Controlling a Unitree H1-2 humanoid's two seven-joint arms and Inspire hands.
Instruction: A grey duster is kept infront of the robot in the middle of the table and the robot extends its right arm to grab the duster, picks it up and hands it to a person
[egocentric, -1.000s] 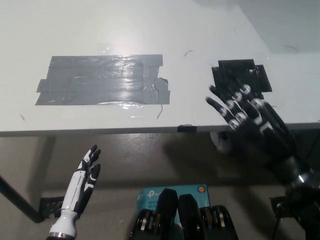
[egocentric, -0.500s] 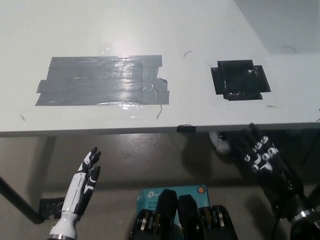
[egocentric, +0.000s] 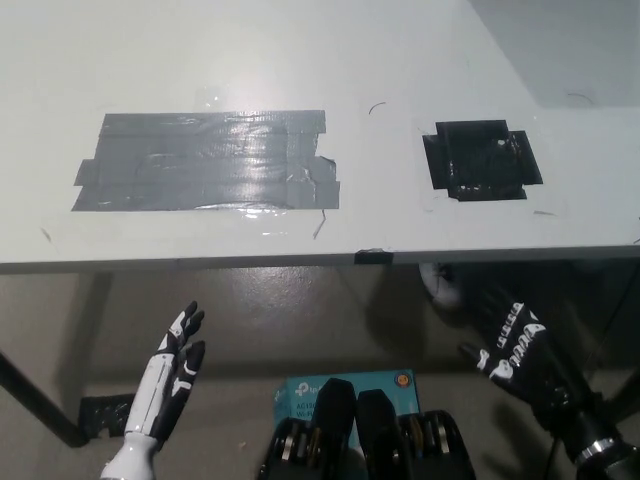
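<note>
No grey duster shows anywhere on the white table (egocentric: 300, 60) or in either hand. My black right hand (egocentric: 512, 342) hangs below the table's front edge at the lower right, fingers apart and holding nothing. My white left hand (egocentric: 172, 368) rests at the lower left, also below the table edge, open and empty with its fingers pointing up. No person is in view.
A large patch of grey tape (egocentric: 205, 160) lies on the table's left half and a smaller black tape patch (egocentric: 482, 160) on its right. On the floor under the table is a blue box (egocentric: 345, 385), and a white object (egocentric: 440, 283) sits just beneath the edge.
My right hand has drawn back from over the black tape patch, dropping down below the table's front edge. The left hand has hardly moved.
</note>
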